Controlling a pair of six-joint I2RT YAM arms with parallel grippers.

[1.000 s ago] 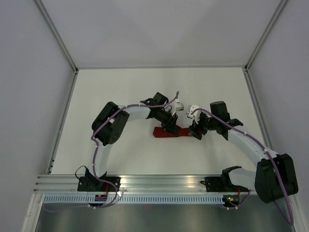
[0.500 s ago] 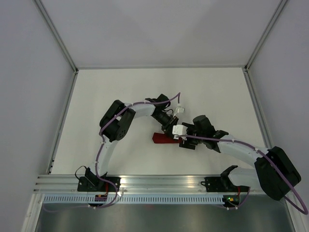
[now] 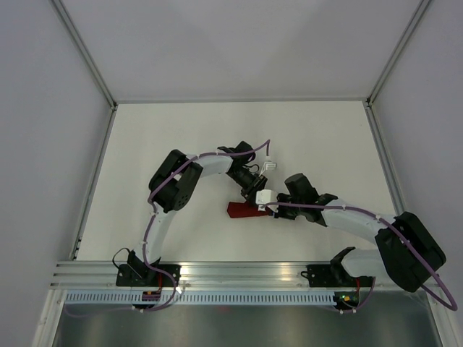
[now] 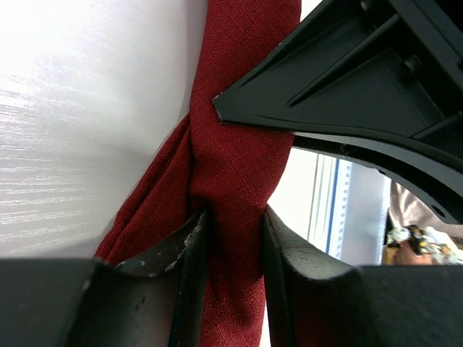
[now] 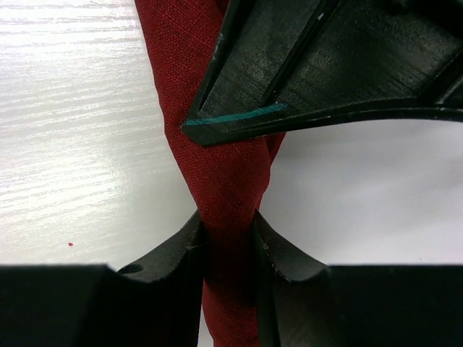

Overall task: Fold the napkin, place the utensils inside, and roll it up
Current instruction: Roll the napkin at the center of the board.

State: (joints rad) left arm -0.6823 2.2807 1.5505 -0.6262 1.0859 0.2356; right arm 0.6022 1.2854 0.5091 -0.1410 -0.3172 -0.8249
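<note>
Left gripper (image 4: 233,253) and right gripper (image 5: 226,249) each pinch the bunched napkin (image 3: 241,210), side by side; we see its long axis running leftward from them across the bench (image 3: 181,137).

White table (image 3: 181,137), pale grey walls (image 3: 43,144), aluminium rail (image 3: 239,271) near edge.

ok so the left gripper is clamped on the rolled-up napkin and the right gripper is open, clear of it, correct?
Not quite. The left gripper is clamped on the napkin, but the right gripper is not open or clear of it. The right wrist view shows its fingers pinching the same rolled-up cloth from both sides.
</note>
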